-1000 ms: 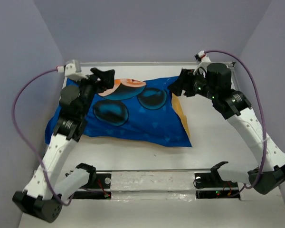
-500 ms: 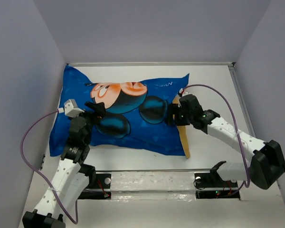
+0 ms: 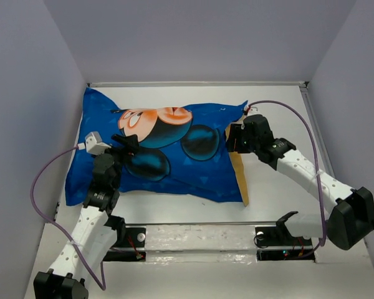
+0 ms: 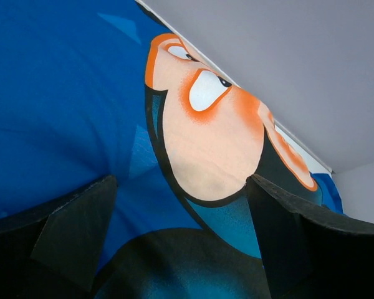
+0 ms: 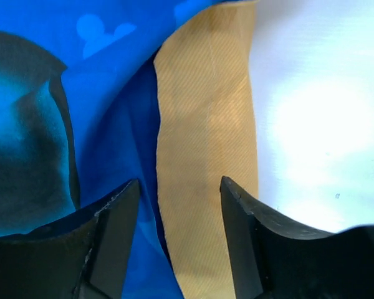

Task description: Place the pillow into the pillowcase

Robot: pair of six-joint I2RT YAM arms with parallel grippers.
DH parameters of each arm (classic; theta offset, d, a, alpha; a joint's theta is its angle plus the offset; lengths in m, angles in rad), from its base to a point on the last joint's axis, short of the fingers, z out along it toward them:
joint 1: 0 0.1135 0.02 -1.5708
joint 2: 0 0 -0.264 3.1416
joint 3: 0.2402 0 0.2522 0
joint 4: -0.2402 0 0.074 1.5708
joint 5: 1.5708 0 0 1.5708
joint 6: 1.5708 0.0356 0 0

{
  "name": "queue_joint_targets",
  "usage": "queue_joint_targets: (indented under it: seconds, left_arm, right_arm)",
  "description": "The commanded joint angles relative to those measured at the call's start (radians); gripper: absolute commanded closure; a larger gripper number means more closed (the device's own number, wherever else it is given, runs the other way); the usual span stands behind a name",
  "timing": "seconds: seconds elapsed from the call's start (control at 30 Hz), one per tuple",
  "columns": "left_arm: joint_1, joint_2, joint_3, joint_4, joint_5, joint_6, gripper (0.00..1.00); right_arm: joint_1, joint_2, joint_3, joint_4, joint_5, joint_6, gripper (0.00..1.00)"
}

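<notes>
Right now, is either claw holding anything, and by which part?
Nothing held: left claw hangs open over the pillowcase; right claw stands open over its orange edge.

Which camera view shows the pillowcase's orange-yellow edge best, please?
The right wrist view: the orange-yellow edge runs large and sharp between the fingers of the right gripper. The top external view shows only a thin strip; the left wrist view shows only the blue face of the pillowcase.

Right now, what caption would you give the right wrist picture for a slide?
Right claw, fingers apart, hovers over the pillowcase and its orange-yellow edge on the white table.
</notes>
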Motion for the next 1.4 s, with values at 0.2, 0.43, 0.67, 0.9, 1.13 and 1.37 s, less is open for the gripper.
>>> queue_joint_targets:
  seconds: [0.2, 0.43, 0.67, 0.9, 1.13, 1.37]
  left_arm:
    - [0.004, -0.032, -0.033, 0.017, 0.026, 0.002, 0.01]
    - [0.006, -0.029, -0.053, 0.023, 0.017, 0.002, 0.01]
    - [0.004, -0.058, -0.076, 0.001, 0.038, -0.007, 0.01]
    - [0.003, -0.055, -0.109, 0.004, 0.173, -0.038, 0.01]
    - [-0.026, -0.116, 0.008, -0.081, 0.224, 0.025, 0.01]
    - [-0.026, -0.118, 0.407, -0.261, 0.228, 0.267, 0.01]
  right_arm:
    - [-0.035, 0.213, 0.175, 0.095, 0.035, -0.044, 0.47]
    - [-0.088, 0.237, 0.183, 0.091, 0.176, -0.062, 0.99]
    - [-0.321, 0.193, 0.127, 0.118, 0.208, -0.091, 1.00]
    - [-0.505, 0.220, 0.147, 0.080, 0.149, -0.082, 0.65]
    - [-0.432, -0.032, 0.179, 0.089, -0.315, -0.030, 0.26]
    - [-0.122, 0.055, 0.147, 0.449, -0.663, 0.133, 0.75]
